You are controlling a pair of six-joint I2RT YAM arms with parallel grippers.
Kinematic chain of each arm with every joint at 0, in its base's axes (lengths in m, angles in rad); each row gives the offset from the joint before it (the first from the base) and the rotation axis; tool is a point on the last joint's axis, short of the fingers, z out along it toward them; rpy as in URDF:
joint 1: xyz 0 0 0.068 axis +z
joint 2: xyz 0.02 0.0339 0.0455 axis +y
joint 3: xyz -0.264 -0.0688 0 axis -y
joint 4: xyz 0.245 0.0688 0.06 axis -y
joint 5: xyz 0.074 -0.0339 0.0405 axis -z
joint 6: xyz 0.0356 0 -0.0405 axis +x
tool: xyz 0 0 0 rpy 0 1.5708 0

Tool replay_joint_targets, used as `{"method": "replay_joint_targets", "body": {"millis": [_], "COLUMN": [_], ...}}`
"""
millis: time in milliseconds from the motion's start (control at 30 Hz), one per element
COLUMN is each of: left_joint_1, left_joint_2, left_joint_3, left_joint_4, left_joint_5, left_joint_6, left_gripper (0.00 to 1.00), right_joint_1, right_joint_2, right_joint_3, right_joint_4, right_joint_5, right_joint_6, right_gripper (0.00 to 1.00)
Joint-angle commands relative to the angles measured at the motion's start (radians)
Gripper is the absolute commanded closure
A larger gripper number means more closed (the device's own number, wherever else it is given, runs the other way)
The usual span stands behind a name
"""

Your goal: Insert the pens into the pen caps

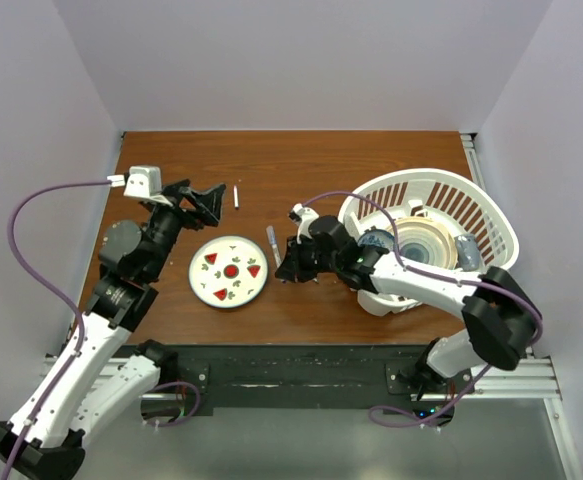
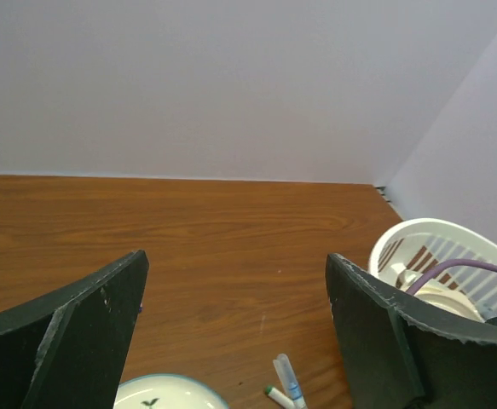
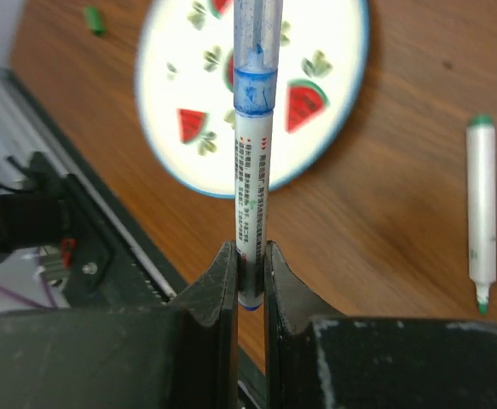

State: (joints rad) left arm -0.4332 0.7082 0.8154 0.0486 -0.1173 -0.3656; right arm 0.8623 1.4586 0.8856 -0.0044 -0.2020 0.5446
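pinching a white pen [image 3: 250,196] low on the barrel, the right end effector [image 3: 248,251] is clamped shut on it. the pen's far end wears a see-through blue cap [image 3: 255,89] and pokes out over the plate [image 3: 295,149]. another pen [image 3: 481,213], green-tipped, lies on the tabletop [image 3: 384,256] off to one side, and a loose green cap [image 3: 95,19] sits beyond the plate. left end effector [image 2: 235,264] is spread wide with nothing in it.
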Motion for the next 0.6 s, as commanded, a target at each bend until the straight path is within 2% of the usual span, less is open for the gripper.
{"method": "replay_joint_targets", "body": {"millis": [0, 200, 567], "left_joint_1": [-0.001, -0.001, -0.001], "left_joint_2": [-0.053, -0.085, -0.101], "left_joint_3": [-0.013, -0.053, -0.062], "left_joint_4": [-0.046, -0.039, -0.036], "left_joint_5": [-0.116, -0.127, -0.133], "left_joint_6": [0.108, 0.116, 0.116], "left_gripper": [0.10, 0.09, 0.09], "right_joint_1": [0.029, 0.072, 0.101], "right_joint_2": [0.051, 0.117, 0.207], "right_joint_3": [0.018, 0.004, -0.008], "right_joint_4": [-0.075, -0.100, -0.112], "right_joint_5": [0.154, 0.200, 0.227], "right_joint_6": [0.084, 0.188, 0.278], "right_gripper": [1.00, 1.00, 1.00]}}
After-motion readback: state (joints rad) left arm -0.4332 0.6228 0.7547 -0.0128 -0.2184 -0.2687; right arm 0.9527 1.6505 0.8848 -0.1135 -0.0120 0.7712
